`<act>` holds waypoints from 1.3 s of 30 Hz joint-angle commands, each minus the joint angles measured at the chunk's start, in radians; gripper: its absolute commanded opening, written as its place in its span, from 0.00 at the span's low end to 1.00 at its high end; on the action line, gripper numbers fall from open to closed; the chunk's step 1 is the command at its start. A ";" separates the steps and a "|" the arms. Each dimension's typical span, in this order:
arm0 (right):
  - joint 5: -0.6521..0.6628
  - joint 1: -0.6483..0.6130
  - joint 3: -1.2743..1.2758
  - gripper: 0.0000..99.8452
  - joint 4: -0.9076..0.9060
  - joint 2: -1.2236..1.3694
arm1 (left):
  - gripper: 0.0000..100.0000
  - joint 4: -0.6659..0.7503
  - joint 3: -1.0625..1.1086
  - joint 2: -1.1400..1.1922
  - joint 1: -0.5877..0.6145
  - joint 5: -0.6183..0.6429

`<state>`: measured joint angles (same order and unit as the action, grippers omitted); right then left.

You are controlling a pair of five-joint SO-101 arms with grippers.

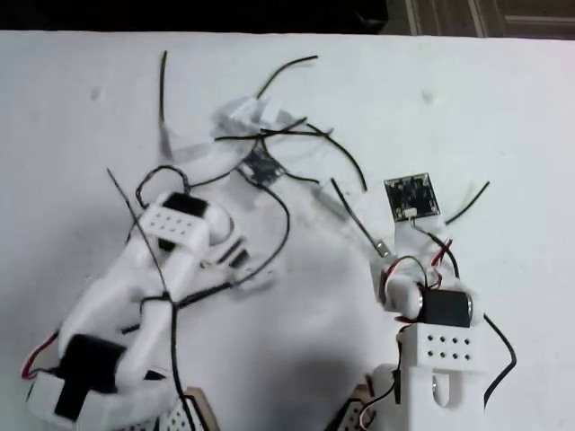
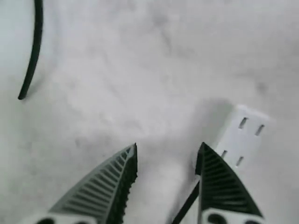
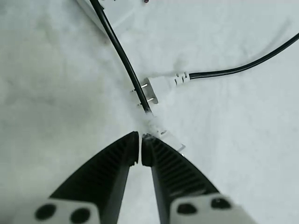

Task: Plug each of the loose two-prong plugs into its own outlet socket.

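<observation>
My left gripper (image 2: pixel 168 153) is open just above the white table, its fingers (image 2: pixel 117 179) spread wide with nothing between them. A white outlet block (image 2: pixel 243 136) with pairs of slots lies just beyond and beside one fingertip. In the high view this gripper (image 1: pixel 235 254) sits near the table's middle, next to that outlet block (image 1: pixel 258 277). My right gripper (image 3: pixel 140 150) is shut with nothing seen between its fingers. A small white plug (image 3: pixel 162 134) on a black cord (image 3: pixel 119 51) lies against its tips. A second white two-prong plug (image 3: pixel 156 87) rests a little farther out.
Several loose black cords (image 1: pixel 337 153) cross the back half of the white table (image 1: pixel 503 108). White outlet pieces (image 1: pixel 243 115) lie in the tangle at back centre. A cord end (image 2: pixel 29 65) lies off to one side of the left gripper.
</observation>
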<state>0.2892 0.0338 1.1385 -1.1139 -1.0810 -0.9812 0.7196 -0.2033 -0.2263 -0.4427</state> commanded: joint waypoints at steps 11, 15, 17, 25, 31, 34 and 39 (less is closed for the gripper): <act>-0.009 0.007 -0.006 0.02 0.015 0.001 | 0.30 -0.150 -0.009 -0.268 -0.044 0.002; -0.009 0.007 -0.006 0.02 0.015 0.001 | 0.32 -0.212 -0.002 -0.245 -0.145 0.002; -0.009 0.007 -0.006 0.02 0.015 0.001 | 0.32 -0.213 -0.003 -0.197 -0.173 0.002; -0.009 0.008 -0.005 0.02 0.015 0.001 | 0.32 -0.196 -0.193 0.194 -0.170 0.006; -0.009 0.010 -0.005 0.02 0.015 0.001 | 0.22 -0.187 -0.325 0.358 -0.148 0.002; -0.009 0.012 -0.005 0.02 0.015 0.001 | 0.17 -0.141 -0.333 0.357 -0.114 0.008; -0.009 0.012 -0.005 0.02 0.015 0.001 | 0.18 -0.117 -0.324 0.354 -0.070 0.009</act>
<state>0.2892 0.0338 1.1385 -1.1139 -1.0810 -1.1116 0.4281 0.1557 -0.3153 -0.4427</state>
